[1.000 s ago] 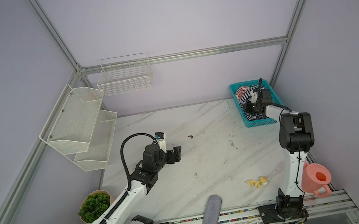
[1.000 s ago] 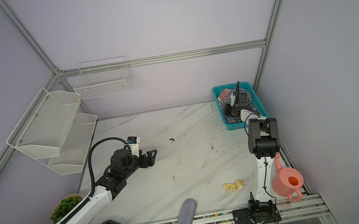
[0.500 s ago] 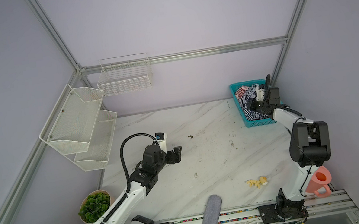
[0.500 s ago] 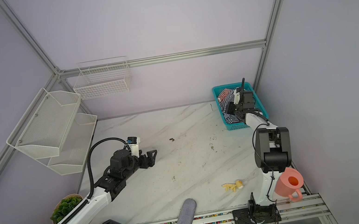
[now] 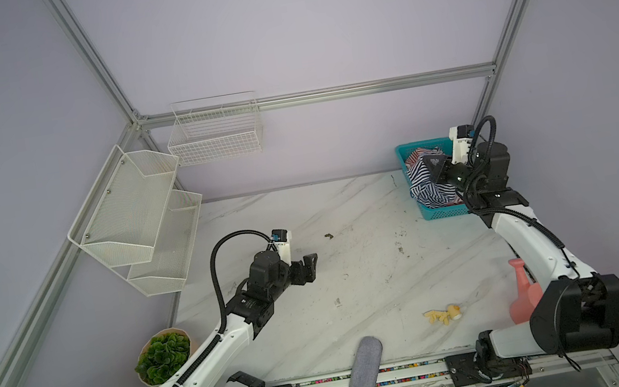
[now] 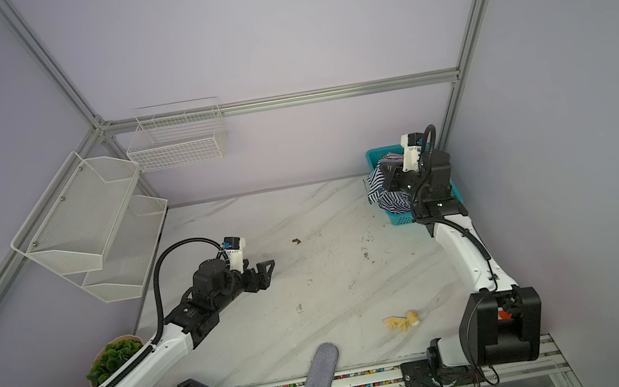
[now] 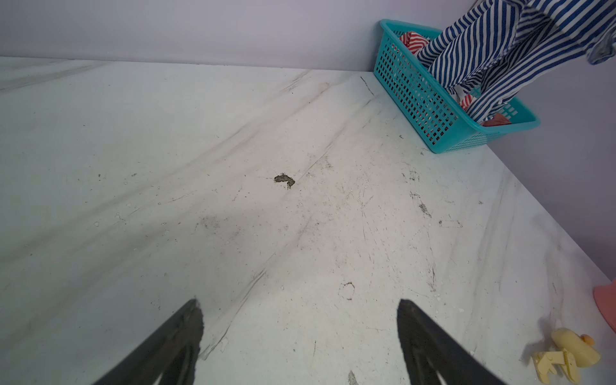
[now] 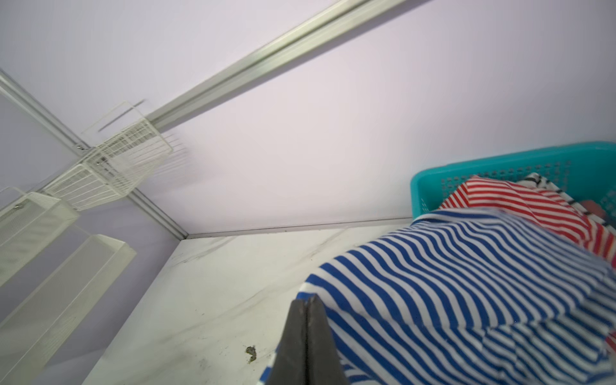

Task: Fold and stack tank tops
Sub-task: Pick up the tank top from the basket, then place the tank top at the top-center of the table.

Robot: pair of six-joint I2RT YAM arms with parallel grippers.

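Where the right gripper shows in its wrist view, its two dark fingers are pressed flat together, and an edge of the navy-and-white tank top is pinched between them. From the pinch the cloth is draped down into the teal basket, upper right in both top views. In the left wrist view it hangs in folds above the basket rim. The red-and-white tank top is bunched inside the basket, behind the navy one. The left gripper is held spread wide over the bare marble tabletop, centre-left in the top views, with nothing gripped. A grey felt case is laid across the table's front edge, bottom centre. A yellow toy is noted to its right.
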